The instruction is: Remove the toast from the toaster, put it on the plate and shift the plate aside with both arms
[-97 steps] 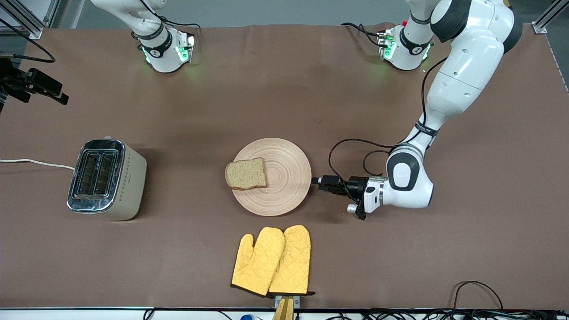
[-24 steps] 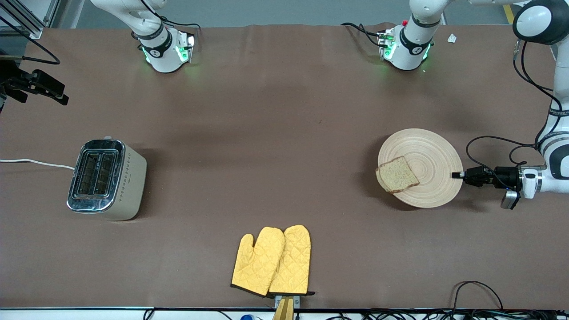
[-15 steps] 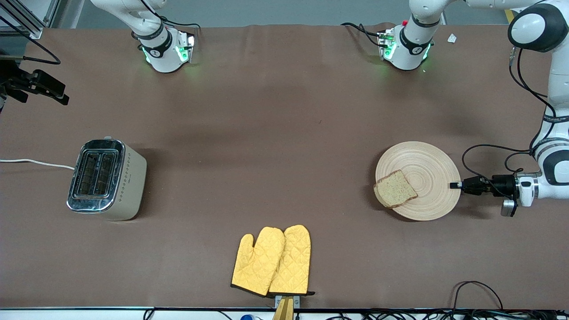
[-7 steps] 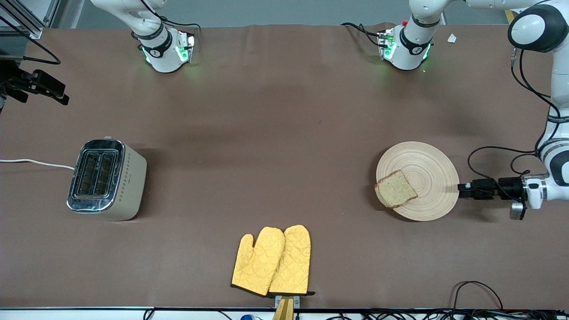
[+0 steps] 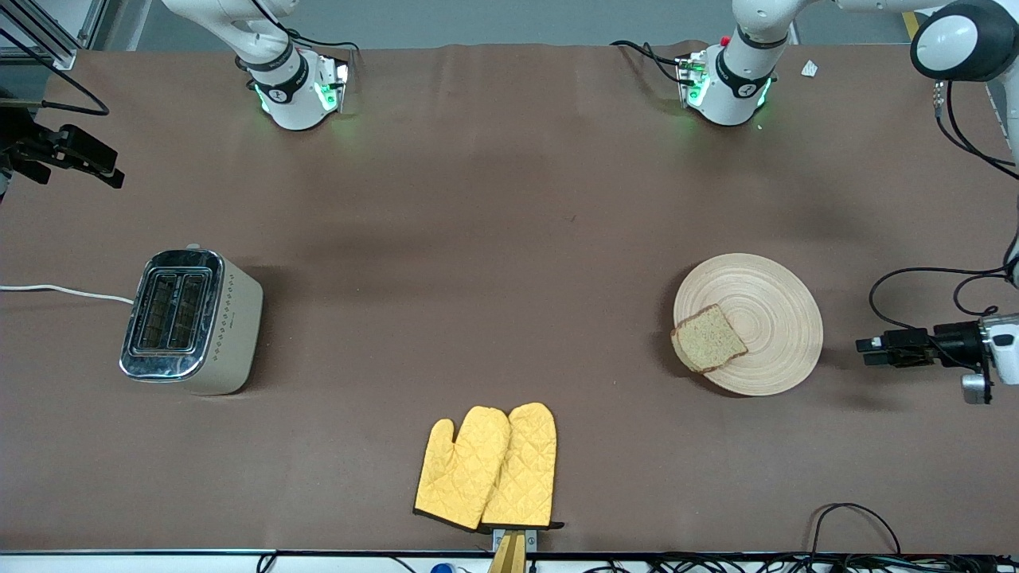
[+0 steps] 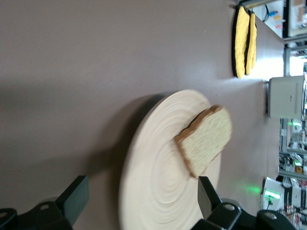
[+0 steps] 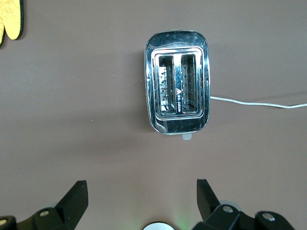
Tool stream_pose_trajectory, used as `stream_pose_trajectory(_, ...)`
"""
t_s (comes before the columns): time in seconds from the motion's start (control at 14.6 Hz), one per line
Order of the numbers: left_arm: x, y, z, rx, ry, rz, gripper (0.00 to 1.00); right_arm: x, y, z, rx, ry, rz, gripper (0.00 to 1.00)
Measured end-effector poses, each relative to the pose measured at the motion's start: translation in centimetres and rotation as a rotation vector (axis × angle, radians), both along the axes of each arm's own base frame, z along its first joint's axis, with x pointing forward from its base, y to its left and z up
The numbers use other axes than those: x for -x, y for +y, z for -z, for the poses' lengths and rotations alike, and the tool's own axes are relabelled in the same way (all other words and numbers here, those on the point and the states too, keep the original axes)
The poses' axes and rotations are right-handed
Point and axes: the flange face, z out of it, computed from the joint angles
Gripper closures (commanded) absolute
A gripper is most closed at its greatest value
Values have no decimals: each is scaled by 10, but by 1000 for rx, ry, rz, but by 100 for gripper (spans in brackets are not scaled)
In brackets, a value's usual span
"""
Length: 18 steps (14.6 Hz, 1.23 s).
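While on table: 1 toast [image 5: 708, 348], 1 plate [image 5: 776, 310], 2 mitts [image 5: 487, 467].

The plate [image 5: 768, 318] is pale beige with ring grain; the toast [image 5: 708, 339] is light brown, dark-crusted. Quilted yellow mitts [image 5: 487, 466] lie on the brown bench [image 5: 478, 199].

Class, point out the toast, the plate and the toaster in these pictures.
toast [image 5: 708, 349]: front view, middle of the slice's face.
plate [image 5: 776, 306]: front view, bare ringed wood beside the slice.
toaster [image 7: 178, 89]: right wrist view, strip between its two slots.
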Motion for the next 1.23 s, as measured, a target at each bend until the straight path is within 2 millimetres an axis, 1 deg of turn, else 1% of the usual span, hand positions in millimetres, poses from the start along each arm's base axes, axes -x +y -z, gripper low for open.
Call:
stream_pose_trajectory(0.07, -7, -11, -24, -36, 19, -11, 0, 0, 0, 0, 0, 0, 0, 0)
stream_pose_trajectory(0.14, -13, -27, -49, -77, 36, -19, 0, 0, 0, 0, 0, 0, 0, 0)
stream_pose_trajectory(0.21, -20, -47, -74, -114, 55, -32, 0, 0, 0, 0, 0, 0, 0, 0)
stream_pose_trajectory(0.34, -30, -93, -124, -177, 106, -83, 0, 0, 0, 0, 0, 0, 0, 0)
stream_pose_trajectory(0.48, -34, -142, -164, -251, 168, -141, 0, 0, 0, 0, 0, 0, -1, 0)
stream_pose_trajectory(0.62, -33, -196, -199, -335, 232, -209, 0, 0, 0, 0, 0, 0, -1, 0)
stream_pose_trajectory(0.75, -25, -245, -227, -438, 259, -240, 0, 0, 0, 0, 0, 0, 0, 0)
stream_pose_trajectory(0.89, -10, -283, -254, -561, 257, -229, 0, 0, 0, 0, 0, 0, 0, 0)
stream_pose_trajectory(0.96, -1, -295, -268, -611, 252, -220, 0, 0, 0, 0, 0, 0, 0, 0)
stream_pose_trajectory(1.03, 8, -302, -284, -643, 242, -212, 0, 0, 0, 0, 0, 0, 0, 0)
stream_pose_trajectory(1.1, 16, -302, -300, -661, 232, -211, 0, 0, 0, 0, 0, 0, 0, 0)
stream_pose_trajectory(1.23, 30, -292, -333, -680, 208, -232, 0, 0, -1, 0, 0, 0, 1, 0)
